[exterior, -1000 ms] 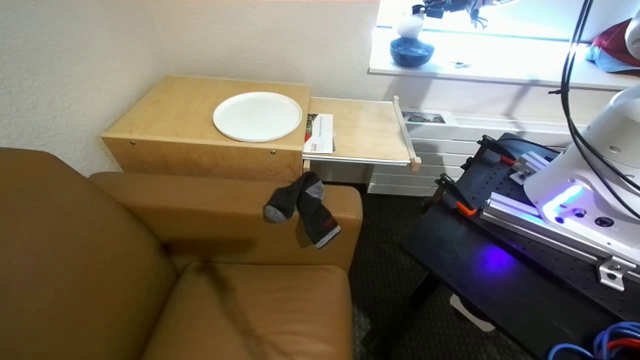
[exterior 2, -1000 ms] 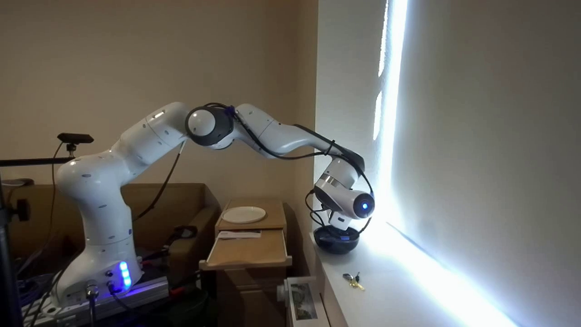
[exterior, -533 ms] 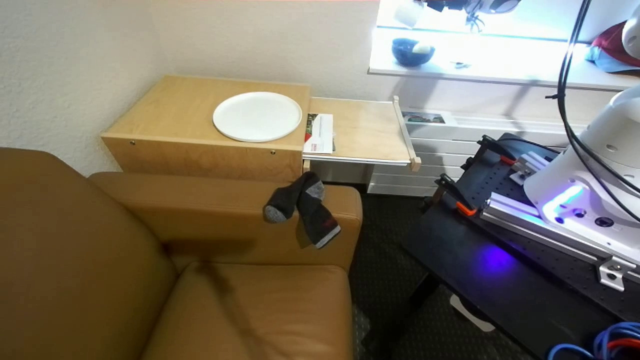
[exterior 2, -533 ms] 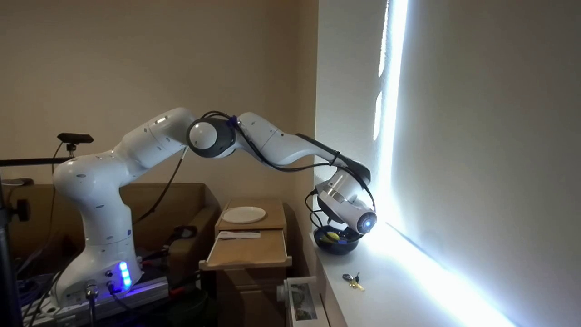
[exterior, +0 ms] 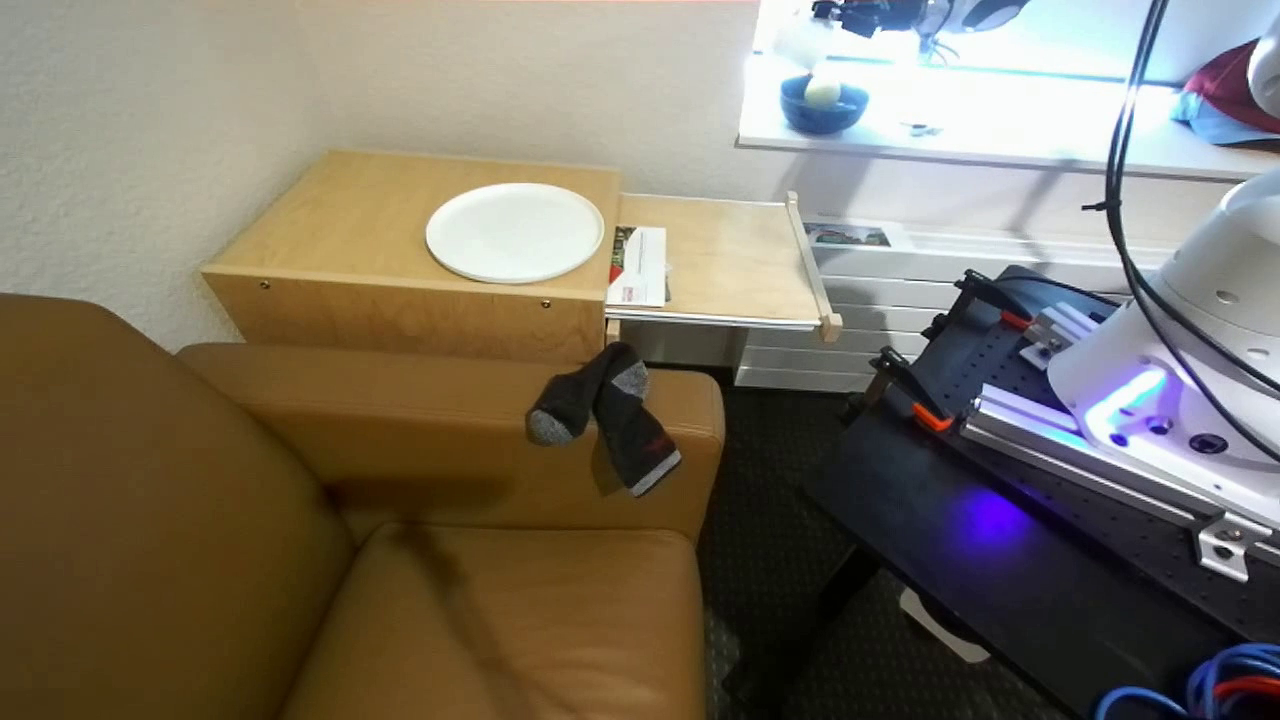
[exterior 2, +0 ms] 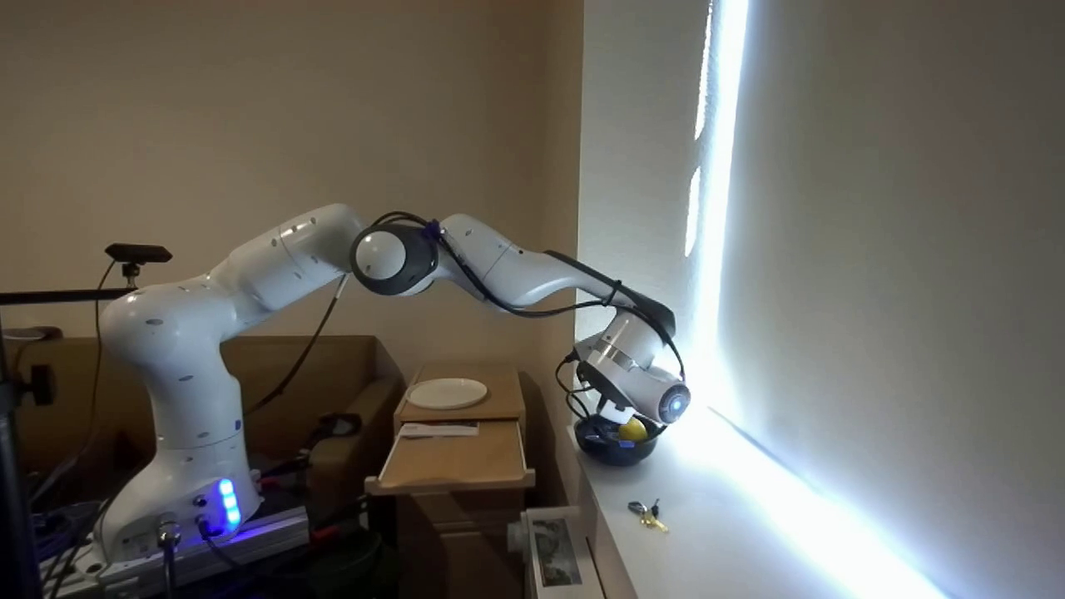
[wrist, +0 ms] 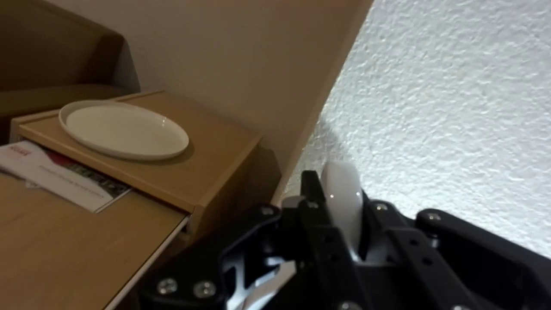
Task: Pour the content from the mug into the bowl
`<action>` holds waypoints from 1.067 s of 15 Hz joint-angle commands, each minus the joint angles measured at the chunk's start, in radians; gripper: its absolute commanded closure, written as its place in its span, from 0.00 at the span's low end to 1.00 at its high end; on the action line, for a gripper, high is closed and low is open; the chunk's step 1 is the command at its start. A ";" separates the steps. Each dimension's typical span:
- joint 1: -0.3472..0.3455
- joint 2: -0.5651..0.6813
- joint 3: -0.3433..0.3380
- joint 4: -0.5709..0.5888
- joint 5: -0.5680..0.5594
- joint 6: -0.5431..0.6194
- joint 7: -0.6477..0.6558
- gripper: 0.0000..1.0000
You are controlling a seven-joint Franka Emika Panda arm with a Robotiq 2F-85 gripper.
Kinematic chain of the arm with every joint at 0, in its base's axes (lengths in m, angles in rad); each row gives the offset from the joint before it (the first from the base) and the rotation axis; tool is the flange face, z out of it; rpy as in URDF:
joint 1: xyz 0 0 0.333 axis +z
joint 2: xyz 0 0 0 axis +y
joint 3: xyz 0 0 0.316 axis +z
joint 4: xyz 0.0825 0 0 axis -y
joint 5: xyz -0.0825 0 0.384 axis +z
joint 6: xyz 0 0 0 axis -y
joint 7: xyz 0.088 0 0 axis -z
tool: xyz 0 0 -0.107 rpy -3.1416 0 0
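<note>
My gripper [wrist: 338, 196] is shut on the handle of the white mug [wrist: 342, 185], with the handle between both fingers. In an exterior view the mug [exterior: 800, 42] is a bright, overexposed shape above the bowl, its exact tilt hard to tell. The dark blue bowl [exterior: 822, 118] stands on the windowsill; it shows in both exterior views [exterior 2: 611, 453]. A round yellow item [exterior 2: 632, 429] lies in the bowl and also shows in the exterior view [exterior: 822, 92]. In an exterior view the wrist hides most of the gripper and mug. The bowl is not visible in the wrist view.
Keys [exterior 2: 647, 514] lie on the windowsill [exterior 2: 699, 532] near the bowl. A red and blue cap [exterior: 1235, 95] sits farther along it. A wall stands close beside the gripper. A white plate [exterior: 515, 232] stands on the wooden cabinet [exterior: 380, 200], with its shelf pulled out.
The yellow item has come into view in the bowl and has shifted within it. The mug rose away from the bowl, then came slightly lower. The arm's elbow has sunk.
</note>
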 commanded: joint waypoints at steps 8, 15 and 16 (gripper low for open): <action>0.114 -0.349 -0.220 -0.056 -0.420 0.019 -0.041 0.96; 0.392 -0.609 -0.355 -0.382 -0.868 0.185 -0.147 0.96; 0.429 -0.640 -0.364 -0.429 -0.934 0.207 -0.164 0.96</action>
